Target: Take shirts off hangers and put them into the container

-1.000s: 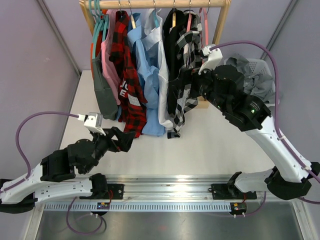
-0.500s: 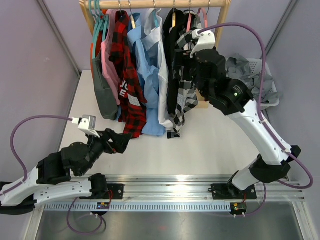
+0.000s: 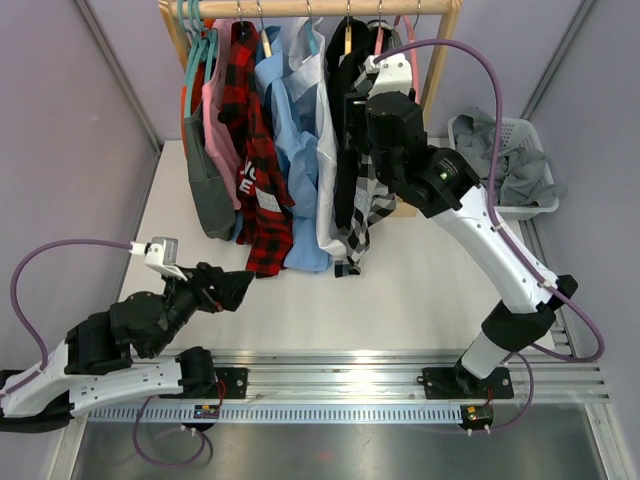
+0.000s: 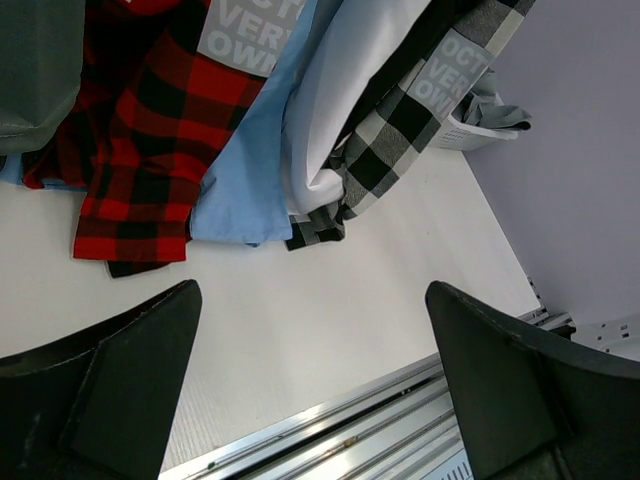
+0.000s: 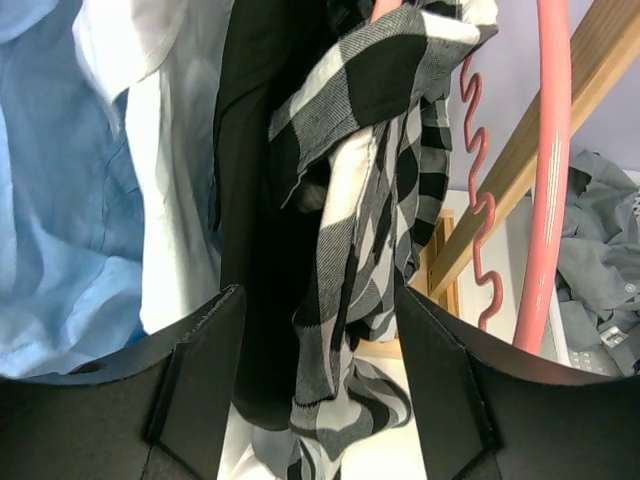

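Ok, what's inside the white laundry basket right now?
A crumpled grey shirt fills the basket, draping over its rim. Whatever lies beneath it is covered.

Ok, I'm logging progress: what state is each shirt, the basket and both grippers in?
Black-and-white check collared shirt: hanging.
Red-and-black check shirt: hanging.
Light blue shirt: hanging.
Grey shirt: crumpled in white lattice plastic basket.
Left gripper: open, empty.
Right gripper: open, fingers either side of the black-and-white shirt.

Shirts hang packed on the rail, touching. The right tool noses into the check shirt, pink hanger and wooden post close beside. Open desk lies under the left tool.
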`<state>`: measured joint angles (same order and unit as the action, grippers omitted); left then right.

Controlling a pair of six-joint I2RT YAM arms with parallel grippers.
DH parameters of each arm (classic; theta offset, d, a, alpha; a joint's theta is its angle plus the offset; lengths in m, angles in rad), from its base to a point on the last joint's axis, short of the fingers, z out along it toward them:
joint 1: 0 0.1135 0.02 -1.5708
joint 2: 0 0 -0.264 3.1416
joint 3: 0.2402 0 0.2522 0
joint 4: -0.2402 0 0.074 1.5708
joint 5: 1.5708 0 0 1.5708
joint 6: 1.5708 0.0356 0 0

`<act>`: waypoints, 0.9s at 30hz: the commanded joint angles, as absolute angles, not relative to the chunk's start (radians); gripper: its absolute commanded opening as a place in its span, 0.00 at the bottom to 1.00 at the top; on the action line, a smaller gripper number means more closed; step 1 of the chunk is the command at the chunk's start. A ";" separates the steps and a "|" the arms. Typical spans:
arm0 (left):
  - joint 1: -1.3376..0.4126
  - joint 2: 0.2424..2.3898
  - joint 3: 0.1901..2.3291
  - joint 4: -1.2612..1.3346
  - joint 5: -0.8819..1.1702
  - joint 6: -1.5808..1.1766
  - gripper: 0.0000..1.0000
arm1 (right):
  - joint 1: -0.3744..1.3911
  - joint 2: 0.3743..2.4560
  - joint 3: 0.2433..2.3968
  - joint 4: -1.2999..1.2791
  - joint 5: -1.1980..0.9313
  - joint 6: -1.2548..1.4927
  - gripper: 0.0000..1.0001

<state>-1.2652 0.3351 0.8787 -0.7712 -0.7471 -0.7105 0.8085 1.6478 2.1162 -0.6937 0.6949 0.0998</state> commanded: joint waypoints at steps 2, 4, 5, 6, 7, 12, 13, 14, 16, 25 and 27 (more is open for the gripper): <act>-1.269 0.314 0.876 -0.759 -0.747 -0.744 0.99 | 0.767 1.678 2.181 -0.683 0.727 0.086 0.68; -1.269 0.308 0.874 -0.761 -0.746 -0.752 0.99 | 0.732 1.689 2.178 -0.695 0.687 0.103 0.65; -1.269 0.301 0.873 -0.759 -0.746 -0.752 0.99 | 0.723 1.693 2.175 -0.695 0.675 0.109 0.65; -1.269 0.298 0.868 -0.759 -0.746 -0.753 0.99 | 0.703 1.701 2.171 -0.698 0.658 0.118 0.64; -1.269 0.295 0.867 -0.761 -0.746 -0.753 0.99 | 0.693 1.704 2.169 -0.699 0.649 0.123 0.64; -1.269 0.298 0.871 -0.762 -0.744 -0.753 0.99 | 0.644 1.741 2.181 -0.704 0.580 0.129 0.42; -1.269 0.296 0.870 -0.764 -0.744 -0.753 0.99 | 0.644 1.741 2.184 -0.706 0.574 0.126 0.32; -1.269 0.299 0.870 -0.762 -0.745 -0.753 0.99 | 0.644 1.741 2.187 -0.704 0.563 0.127 0.22; -1.269 0.301 0.867 -0.761 -0.746 -0.753 0.99 | 0.644 1.724 2.183 -0.698 0.560 0.126 0.00; -1.269 0.325 0.854 -0.732 -0.744 -0.739 0.99 | 0.644 1.641 2.167 -0.585 0.580 -0.030 0.00; -1.269 0.333 0.854 -0.726 -0.742 -0.736 0.99 | 0.644 1.635 2.192 -0.549 0.589 -0.089 0.00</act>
